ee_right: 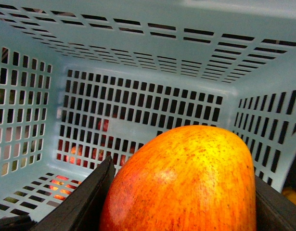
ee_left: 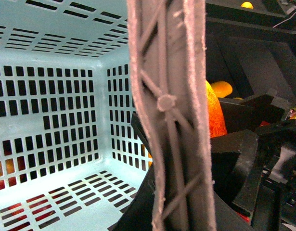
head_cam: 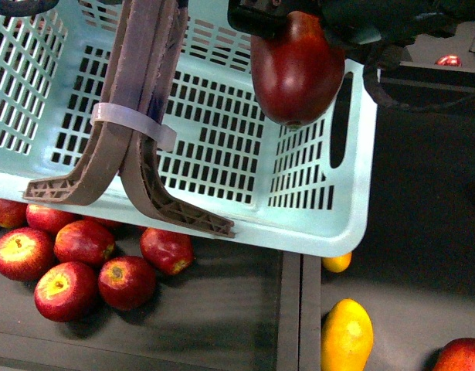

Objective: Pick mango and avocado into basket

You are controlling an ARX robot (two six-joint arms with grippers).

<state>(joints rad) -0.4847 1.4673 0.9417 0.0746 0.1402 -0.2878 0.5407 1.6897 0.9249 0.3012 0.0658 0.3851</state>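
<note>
The mango (head_cam: 297, 69), dark red fading to orange, hangs over the right end of the aqua basket (head_cam: 222, 205), inside its rim. My right gripper (head_cam: 287, 19) is shut on it from above. In the right wrist view the mango (ee_right: 181, 183) fills the space between the black fingers (ee_right: 85, 202), with the basket's slotted floor (ee_right: 138, 72) beyond it. The brown-grey handles (head_cam: 148, 69), tied with a white zip tie (head_cam: 133, 124), rise together. My left gripper (ee_left: 172, 209) is shut on the handles (ee_left: 172, 120). The avocado is out of view.
Several red apples (head_cam: 83, 263) lie in a dark tray under the basket's near left side. Yellow mangoes (head_cam: 347, 336) and another red apple (head_cam: 461, 355) lie at the lower right, past a tray divider (head_cam: 299, 309).
</note>
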